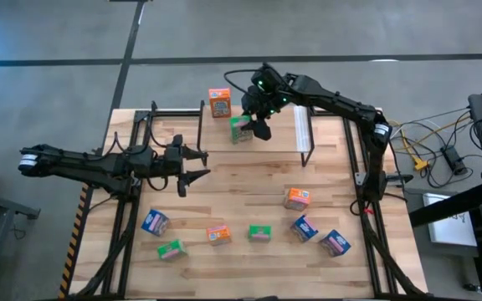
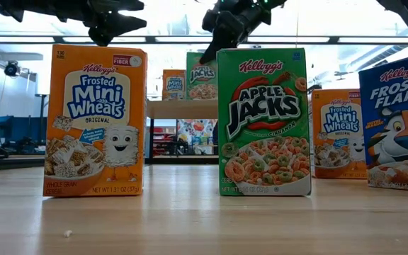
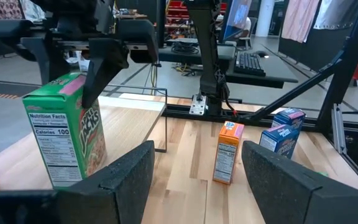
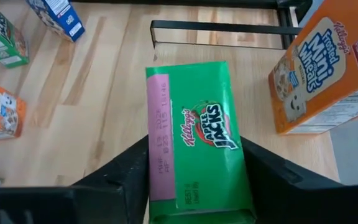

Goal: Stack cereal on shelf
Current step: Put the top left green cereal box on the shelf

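My right gripper is at the far side of the table, shut on a green cereal box that stands on the shelf. The shelf is a light plank with a black frame and a white strip. An orange cereal box stands upright on the shelf, beside the green one. My left gripper is open and holds nothing. It hovers above the table by the shelf's near edge, and its fingers frame the left wrist view. Several more orange, green and blue boxes stand on the table. My right gripper pinches the green box near its top end, one finger on each wide face. The fingers come from above, pointing down. The box stands upright with its bottom on the shelf plank.
Along the table's near part stand a blue box, a green one, an orange one, a green one, two blue ones and an orange one. Black frame rails run along both table sides.
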`<state>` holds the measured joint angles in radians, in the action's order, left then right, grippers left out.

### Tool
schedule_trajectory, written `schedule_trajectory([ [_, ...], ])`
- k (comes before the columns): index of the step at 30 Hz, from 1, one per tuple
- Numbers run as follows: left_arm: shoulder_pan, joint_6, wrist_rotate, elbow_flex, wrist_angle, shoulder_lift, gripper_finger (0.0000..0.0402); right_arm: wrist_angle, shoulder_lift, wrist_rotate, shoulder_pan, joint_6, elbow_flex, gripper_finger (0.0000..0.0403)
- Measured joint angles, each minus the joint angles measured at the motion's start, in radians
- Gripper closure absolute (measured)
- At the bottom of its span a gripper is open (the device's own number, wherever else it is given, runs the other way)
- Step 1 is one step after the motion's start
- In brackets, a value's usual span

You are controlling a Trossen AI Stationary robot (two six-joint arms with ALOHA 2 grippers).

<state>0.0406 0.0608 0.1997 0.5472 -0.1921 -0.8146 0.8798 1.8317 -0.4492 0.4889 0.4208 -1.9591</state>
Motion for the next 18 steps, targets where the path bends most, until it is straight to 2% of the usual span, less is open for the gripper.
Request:
schedule_trajectory([
  [9, 0.0, 0.0, 0.0, 0.0, 0.0, 0.0, 0.0174, 0.004, -0.014, 0.004, 0.021, -0.066, 0.0, 0.0251],
  [18, 0.0, 0.001, 0.0, 0.0, 0.0, 0.0, 0.0174, 0.006, -0.021, 0.004, 0.134, -0.165, 0.0, 0.0259],
])
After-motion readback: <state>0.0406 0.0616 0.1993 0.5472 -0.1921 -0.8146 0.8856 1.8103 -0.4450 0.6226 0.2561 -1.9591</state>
